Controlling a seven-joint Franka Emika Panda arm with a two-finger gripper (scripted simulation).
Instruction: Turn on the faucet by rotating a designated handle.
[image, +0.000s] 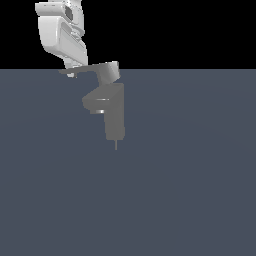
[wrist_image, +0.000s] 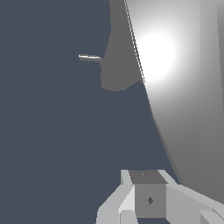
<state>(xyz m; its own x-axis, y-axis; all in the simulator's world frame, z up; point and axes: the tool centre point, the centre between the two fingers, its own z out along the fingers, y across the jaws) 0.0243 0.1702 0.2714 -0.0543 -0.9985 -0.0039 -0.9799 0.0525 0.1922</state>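
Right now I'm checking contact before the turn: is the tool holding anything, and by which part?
It cannot be told. The tool sits at the pointed tip of the handle atop the faucet, but neither view shows its fingers closing on it.

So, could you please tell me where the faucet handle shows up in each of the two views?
Exterior view: the handle sticks out from the top of the faucet toward the exterior view's left, ending beneath the white gripper.
Wrist view: a broad, brightly lit grey surface fills one side; I cannot tell whether it is the handle.
Shared landmark: the blue-grey floor.
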